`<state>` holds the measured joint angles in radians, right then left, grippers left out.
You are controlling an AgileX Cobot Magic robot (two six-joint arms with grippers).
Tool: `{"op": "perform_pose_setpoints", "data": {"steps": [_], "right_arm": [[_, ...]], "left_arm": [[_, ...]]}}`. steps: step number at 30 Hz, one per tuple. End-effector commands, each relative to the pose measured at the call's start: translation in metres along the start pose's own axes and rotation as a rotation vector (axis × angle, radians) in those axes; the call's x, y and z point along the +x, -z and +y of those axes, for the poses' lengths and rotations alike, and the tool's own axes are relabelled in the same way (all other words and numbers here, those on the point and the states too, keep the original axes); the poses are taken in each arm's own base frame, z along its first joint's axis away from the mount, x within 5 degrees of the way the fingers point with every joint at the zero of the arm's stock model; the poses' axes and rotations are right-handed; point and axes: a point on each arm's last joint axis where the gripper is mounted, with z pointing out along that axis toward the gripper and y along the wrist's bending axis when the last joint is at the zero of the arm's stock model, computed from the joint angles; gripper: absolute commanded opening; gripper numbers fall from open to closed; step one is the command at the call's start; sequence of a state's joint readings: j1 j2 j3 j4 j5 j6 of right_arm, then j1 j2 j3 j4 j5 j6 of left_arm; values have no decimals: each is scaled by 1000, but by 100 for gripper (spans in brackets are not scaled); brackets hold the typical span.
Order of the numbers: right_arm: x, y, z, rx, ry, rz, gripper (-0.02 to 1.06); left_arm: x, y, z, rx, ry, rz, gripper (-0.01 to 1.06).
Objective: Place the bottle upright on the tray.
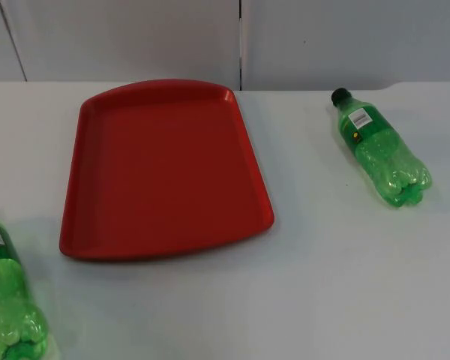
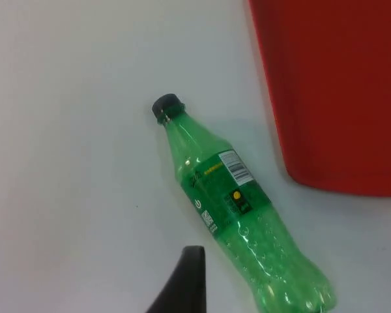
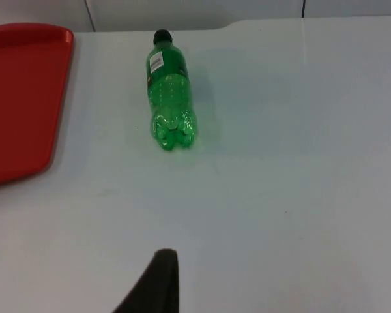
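A red tray [image 1: 165, 169] lies empty on the white table, left of centre. One green bottle [image 1: 379, 150] with a black cap lies on its side at the right, cap toward the wall. A second green bottle [image 1: 7, 300] lies on its side at the near left edge. My left gripper [image 2: 182, 287] hovers above that left bottle [image 2: 238, 208], still well short of it, with the tray's corner [image 2: 339, 98] beside it. My right gripper [image 3: 153, 283] is well back from the right bottle [image 3: 169, 98], whose base faces it, and the tray's edge [image 3: 19, 98] lies off to one side.
The grey partition wall [image 1: 240, 37] closes the table at the back. Bare white table top [image 1: 337, 277] stretches between the tray and the right bottle and along the front.
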<state>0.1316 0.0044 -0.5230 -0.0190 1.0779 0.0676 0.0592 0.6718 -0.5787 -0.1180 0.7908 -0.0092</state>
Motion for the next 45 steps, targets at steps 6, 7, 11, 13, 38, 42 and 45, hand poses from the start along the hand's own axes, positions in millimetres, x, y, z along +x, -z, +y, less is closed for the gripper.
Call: {"op": "perform_pose_setpoints", "data": {"steps": [6,7,11,13,38,42,45], "right_arm": [[2,-1,0,5,-1,2,105],[2,-1,0,5,-1,2,105],[2,-1,0,5,-1,2,105],[2,-1,0,5,-1,2,105],[2,-1,0,5,-1,2,105],[2,-1,0,5,-1,2,105],[2,-1,0,5,-1,2,105]], "left_arm": [[-31,-26,-3,8,27,89,88],[-31,-26,-3,8,27,89,88],[-44,-54,-2,-3,36,184,88],[-46,-56,-2,-3,37,190,88],[-64,-157,4,-95,318,398,88],[-59,-171,6,-126,361,462,88],[-55,-186,5,-136,383,476,88]]}}
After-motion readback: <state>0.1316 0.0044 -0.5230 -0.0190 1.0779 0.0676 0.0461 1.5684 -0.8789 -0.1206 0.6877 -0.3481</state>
